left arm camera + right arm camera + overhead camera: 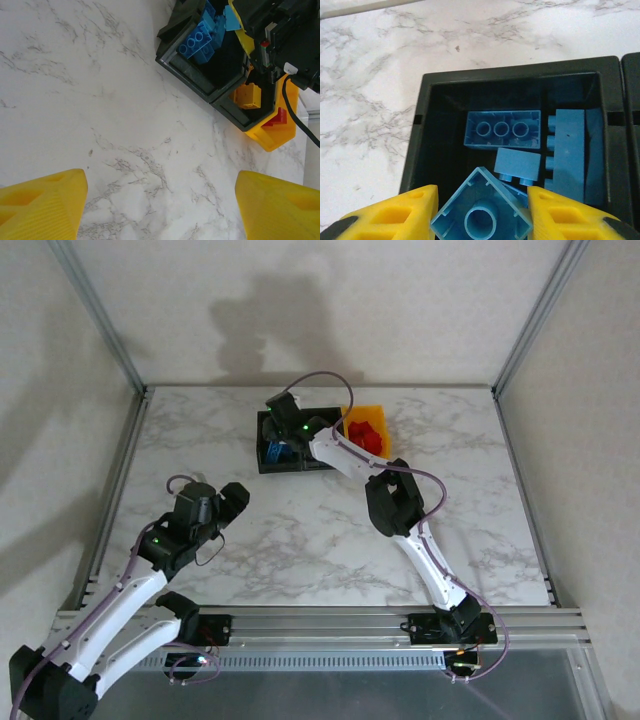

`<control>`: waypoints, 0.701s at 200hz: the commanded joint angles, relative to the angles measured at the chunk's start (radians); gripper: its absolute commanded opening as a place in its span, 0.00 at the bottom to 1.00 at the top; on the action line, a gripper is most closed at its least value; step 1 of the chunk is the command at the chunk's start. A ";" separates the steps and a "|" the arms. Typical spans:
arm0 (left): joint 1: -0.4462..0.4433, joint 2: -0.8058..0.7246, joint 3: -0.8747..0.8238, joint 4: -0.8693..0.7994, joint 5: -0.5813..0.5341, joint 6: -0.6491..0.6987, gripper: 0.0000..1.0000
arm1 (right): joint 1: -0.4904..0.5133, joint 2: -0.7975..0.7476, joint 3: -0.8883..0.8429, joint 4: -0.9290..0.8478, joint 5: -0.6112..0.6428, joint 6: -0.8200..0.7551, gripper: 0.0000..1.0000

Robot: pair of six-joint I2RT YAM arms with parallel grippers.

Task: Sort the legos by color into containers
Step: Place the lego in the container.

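No text, label, brand mark, number or sign can be read in any view. The blue bricks (503, 130) in the black bin (510, 75) in the middle of the frame show plain faces, and the marble surface (370, 100) around them carries only grey veining.

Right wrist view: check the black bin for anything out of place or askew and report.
Nothing is in the wrong colour: this part of the black bin holds only blue bricks. They lie jumbled, one long brick on its side with studs facing left. The right claw grips a square blue brick cornerwise, underside up.
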 commanded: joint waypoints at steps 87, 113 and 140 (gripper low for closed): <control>0.012 0.011 0.005 0.004 0.013 -0.003 0.78 | -0.016 0.026 0.047 -0.032 0.026 -0.010 0.57; 0.012 0.019 0.011 0.004 0.012 0.001 0.78 | -0.016 0.001 0.043 -0.027 0.032 -0.019 0.58; 0.012 0.029 0.018 0.008 0.002 0.006 0.78 | -0.005 -0.102 -0.057 0.026 0.055 -0.054 0.58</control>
